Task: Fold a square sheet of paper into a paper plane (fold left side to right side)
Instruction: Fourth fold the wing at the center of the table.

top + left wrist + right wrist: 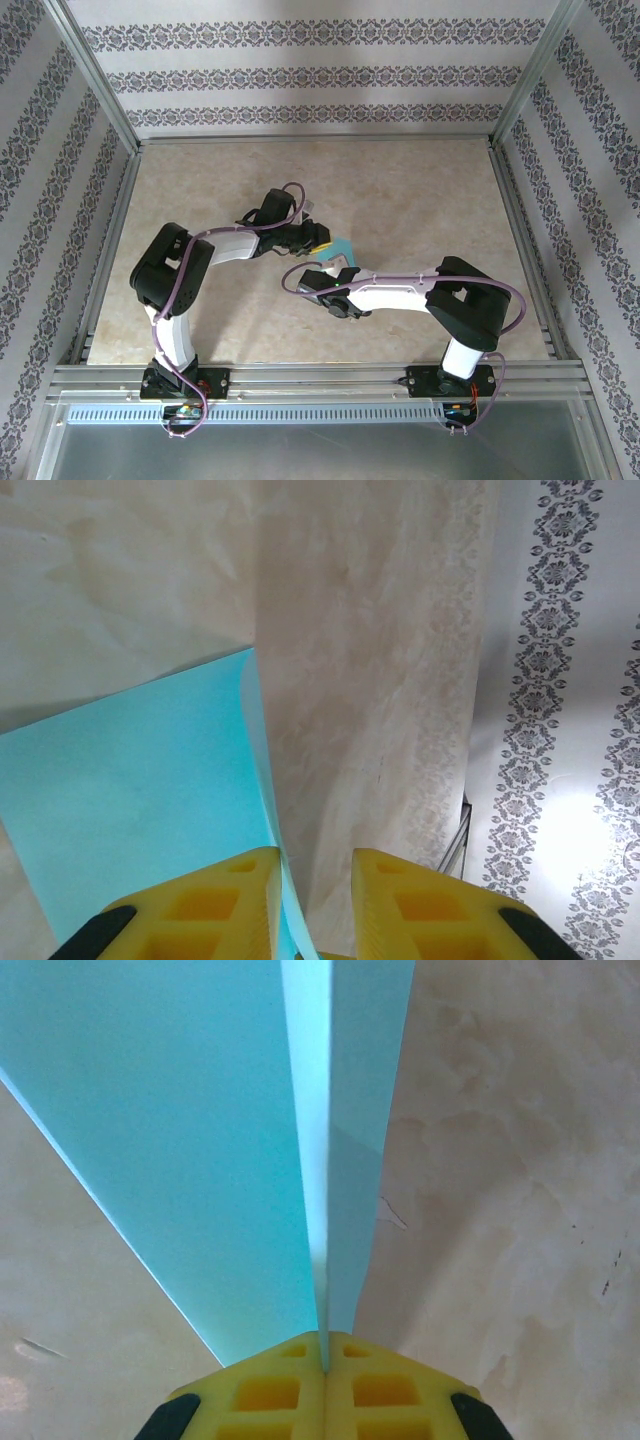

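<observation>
Looking at the square sheet of paper (200,1110) sitting mid-counter (420,200) between both arms, partly flat, one flap lifted. Clamped tight in the right gripper (325,1345), right where two layers meet. Seeing the left gripper (315,900) parted, with a raised paper edge running into the gap, not pinched. Guessing featherweight, floppy, creases instantly, probably slides on that smooth top. Best to pinch gently at edges or corners and avoid dragging.
</observation>
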